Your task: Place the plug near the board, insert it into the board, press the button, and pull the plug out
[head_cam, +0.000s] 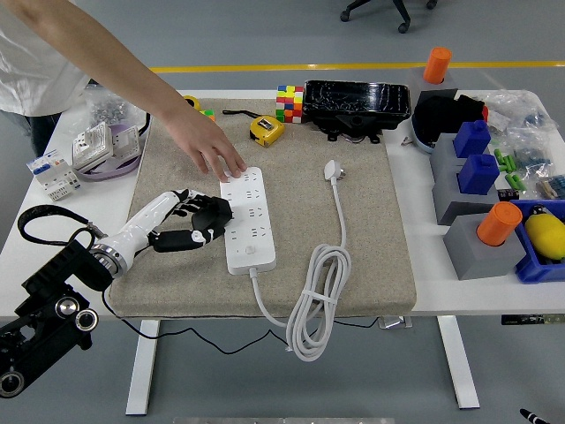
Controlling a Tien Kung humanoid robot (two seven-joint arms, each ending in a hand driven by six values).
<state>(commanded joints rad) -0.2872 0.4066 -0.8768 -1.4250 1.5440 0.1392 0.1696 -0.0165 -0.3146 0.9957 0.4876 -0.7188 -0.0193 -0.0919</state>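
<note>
The white power strip [246,221] lies on the beige felt mat [291,177] toward the bench's left edge; the black plug [212,212] sits just left of it, the coiled white cable [316,291] right.

Grey floor [265,35], yellow floor line [353,65], white table [459,291], office chair base [375,11]

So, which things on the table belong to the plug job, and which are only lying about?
Belonging to the job:
- black plug, held by the left robot hand
- white power strip, steadied at its far end by a person's hand

Lying about:
- white cable with its loose plug
- yellow tape measure
- colour cube
- black case
- orange cylinders on grey blocks
</note>
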